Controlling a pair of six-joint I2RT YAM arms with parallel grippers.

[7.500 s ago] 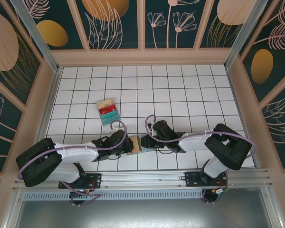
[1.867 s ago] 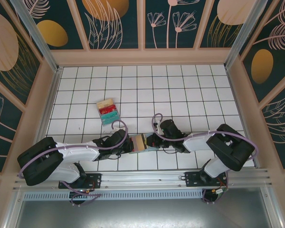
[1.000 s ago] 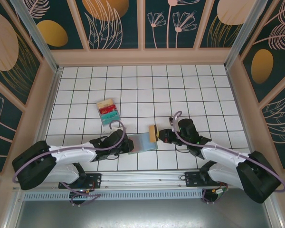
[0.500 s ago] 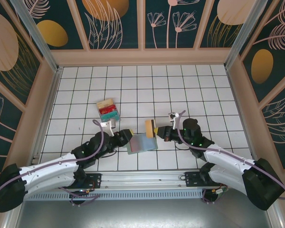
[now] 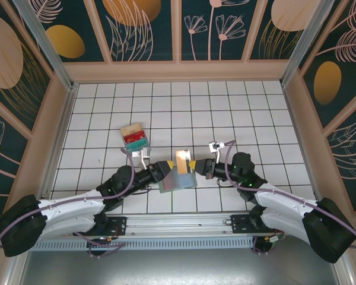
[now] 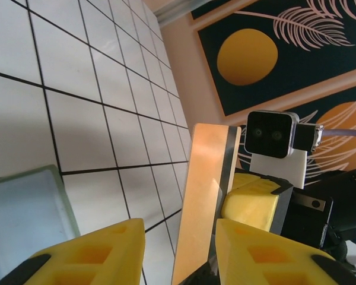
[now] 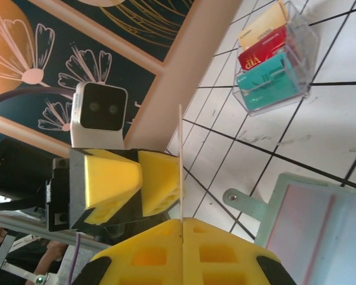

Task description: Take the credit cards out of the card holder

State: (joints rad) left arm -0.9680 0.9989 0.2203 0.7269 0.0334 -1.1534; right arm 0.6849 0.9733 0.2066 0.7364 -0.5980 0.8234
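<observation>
The right gripper is clamping one credit card upright above the table, clear of the card holder. The card holder is lying open and flat where it lay a second ago. The left gripper, then at the holder's left edge, is now standing partly open, raised beside the card's face.

The top view looks down from behind the arms onto the table; the wrist views, close in, face each other across the credit card
</observation>
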